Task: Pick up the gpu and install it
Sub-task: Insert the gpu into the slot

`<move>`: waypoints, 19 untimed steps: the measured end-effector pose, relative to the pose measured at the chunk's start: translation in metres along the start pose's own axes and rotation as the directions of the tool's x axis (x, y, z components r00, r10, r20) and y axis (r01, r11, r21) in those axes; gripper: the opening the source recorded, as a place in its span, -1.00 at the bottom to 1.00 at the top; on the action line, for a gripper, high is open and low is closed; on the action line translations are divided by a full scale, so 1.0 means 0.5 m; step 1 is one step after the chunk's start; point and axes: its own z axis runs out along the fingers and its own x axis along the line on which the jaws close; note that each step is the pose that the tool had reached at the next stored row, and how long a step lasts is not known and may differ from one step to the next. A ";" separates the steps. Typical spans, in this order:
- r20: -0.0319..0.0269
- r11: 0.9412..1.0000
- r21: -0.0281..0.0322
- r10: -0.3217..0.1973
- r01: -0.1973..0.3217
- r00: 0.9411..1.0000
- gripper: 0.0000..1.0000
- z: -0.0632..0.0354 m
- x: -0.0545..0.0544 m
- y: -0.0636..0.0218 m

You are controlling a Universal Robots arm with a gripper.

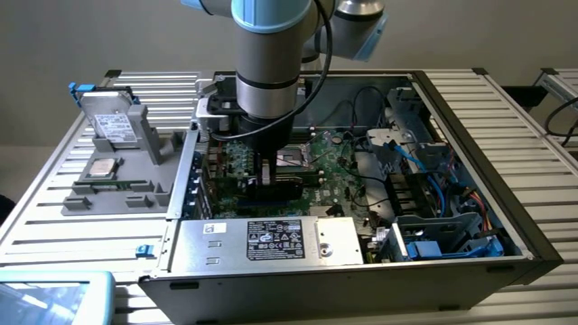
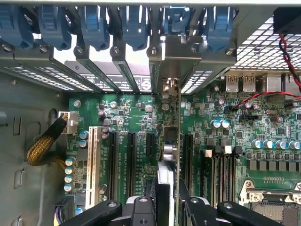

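Pincer (image 2: 170,200) clamped on gpu (image 2: 175,141), edge-on over motherboard (image 2: 136,113).

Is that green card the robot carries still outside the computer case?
No: in the exterior view the gripper is down inside the open computer case, holding the gpu edge-on over the green motherboard.

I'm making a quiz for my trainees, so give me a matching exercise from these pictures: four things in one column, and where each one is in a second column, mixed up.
Things:
1. gpu
2. hard drive
3. power supply
4. blue cables

Places:
A. propped upright on the grey tray outside the case
B. on edge between the fingers, over the motherboard slots
C. front corner of the case, exterior view's right
D. along the case's front edge, white label up

Pairs: 1-B, 2-A, 3-D, 4-C
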 end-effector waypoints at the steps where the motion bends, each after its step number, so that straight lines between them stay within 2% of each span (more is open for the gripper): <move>1: 0.000 1.000 0.000 0.000 0.000 1.000 -0.43 0.000 0.000 0.000; 19: -0.001 1.000 0.000 -0.016 0.016 1.000 -0.43 0.003 -0.002 0.000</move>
